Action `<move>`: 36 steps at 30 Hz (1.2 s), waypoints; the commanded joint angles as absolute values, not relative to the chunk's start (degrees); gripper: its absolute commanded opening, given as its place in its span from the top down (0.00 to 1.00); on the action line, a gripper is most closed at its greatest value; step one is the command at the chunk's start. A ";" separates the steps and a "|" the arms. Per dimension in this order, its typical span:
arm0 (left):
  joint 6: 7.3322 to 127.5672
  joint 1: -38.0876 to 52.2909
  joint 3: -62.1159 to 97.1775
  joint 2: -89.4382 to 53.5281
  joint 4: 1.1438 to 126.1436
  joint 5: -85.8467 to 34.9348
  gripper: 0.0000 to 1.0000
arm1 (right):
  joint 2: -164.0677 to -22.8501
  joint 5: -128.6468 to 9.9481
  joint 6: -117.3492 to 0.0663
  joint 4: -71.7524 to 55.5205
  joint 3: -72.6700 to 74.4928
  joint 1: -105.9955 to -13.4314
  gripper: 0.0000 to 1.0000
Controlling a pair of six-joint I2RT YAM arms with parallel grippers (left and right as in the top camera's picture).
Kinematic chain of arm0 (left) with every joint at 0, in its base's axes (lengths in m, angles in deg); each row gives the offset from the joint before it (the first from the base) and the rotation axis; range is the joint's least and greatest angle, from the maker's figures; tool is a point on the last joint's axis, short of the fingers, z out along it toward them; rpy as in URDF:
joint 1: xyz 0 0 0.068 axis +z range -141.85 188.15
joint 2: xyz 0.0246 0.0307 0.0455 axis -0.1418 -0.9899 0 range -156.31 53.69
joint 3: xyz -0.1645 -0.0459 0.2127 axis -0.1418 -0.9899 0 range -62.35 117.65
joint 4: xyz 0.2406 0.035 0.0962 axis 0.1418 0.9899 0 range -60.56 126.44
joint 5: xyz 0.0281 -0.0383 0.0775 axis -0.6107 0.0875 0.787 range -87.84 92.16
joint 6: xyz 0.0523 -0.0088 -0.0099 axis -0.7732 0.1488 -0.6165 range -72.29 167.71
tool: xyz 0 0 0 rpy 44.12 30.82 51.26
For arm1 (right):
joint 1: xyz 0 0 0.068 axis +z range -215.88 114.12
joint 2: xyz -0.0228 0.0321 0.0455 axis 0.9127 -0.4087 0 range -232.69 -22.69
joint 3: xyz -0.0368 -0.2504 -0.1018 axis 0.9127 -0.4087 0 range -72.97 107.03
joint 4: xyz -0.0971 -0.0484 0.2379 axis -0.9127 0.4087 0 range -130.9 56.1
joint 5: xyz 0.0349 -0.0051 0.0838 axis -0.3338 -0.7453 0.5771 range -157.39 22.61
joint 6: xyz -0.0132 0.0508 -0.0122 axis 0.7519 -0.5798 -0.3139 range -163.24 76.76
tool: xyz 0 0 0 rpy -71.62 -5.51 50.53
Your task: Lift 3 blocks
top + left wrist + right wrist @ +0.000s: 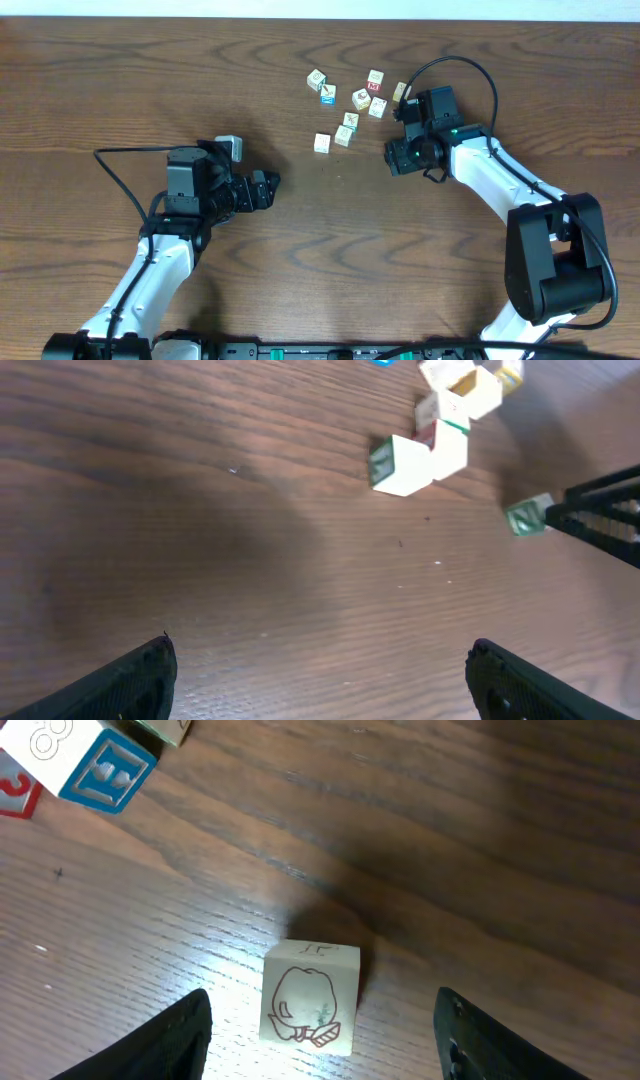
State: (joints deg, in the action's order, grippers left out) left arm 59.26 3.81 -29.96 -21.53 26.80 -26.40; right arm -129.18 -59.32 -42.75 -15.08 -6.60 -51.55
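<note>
Several small wooden blocks lie scattered at the back middle of the table (120,80). One cream block (310,1005) with a red line drawing sits on the wood between the fingers of my right gripper (320,1032), with a gap on each side, so the gripper is open and not touching it. From overhead this block (400,91) is at the right end of the cluster, at the tip of my right gripper (405,104). Other cream blocks (321,143) (343,136) lie left of it. My left gripper (268,187) is open and empty, well short of the blocks.
Blocks with blue (100,765) and red (15,790) faces lie beyond the right gripper. The left wrist view has a cream and green block (400,465), more blocks (460,395) behind it, and the right arm's black frame (605,510) at the right edge.
</note>
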 commanded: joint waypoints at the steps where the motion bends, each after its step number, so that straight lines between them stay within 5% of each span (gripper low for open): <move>1: 58.19 2.87 -27.71 -22.36 26.80 -21.39 0.08 | -130.34 -59.60 -42.53 -15.21 -5.98 -51.57 0.34; 15: 60.47 -8.01 -12.76 -40.13 29.82 -17.63 0.14 | -133.18 -59.40 -43.67 -15.21 -5.98 -51.59 0.51; 22: 58.32 -12.95 -7.01 -44.72 34.06 -10.57 0.14 | -133.18 -59.40 -43.89 -15.19 -5.98 -51.57 0.52; 36: 55.24 -14.39 -0.89 -50.45 34.15 -4.23 0.13 | -133.18 -59.43 -46.23 -15.43 -5.98 -51.57 0.62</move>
State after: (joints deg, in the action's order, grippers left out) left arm 56.66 -14.42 -4.24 -46.49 34.02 -5.94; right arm -133.05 -59.34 -45.37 -15.27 -6.57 -51.55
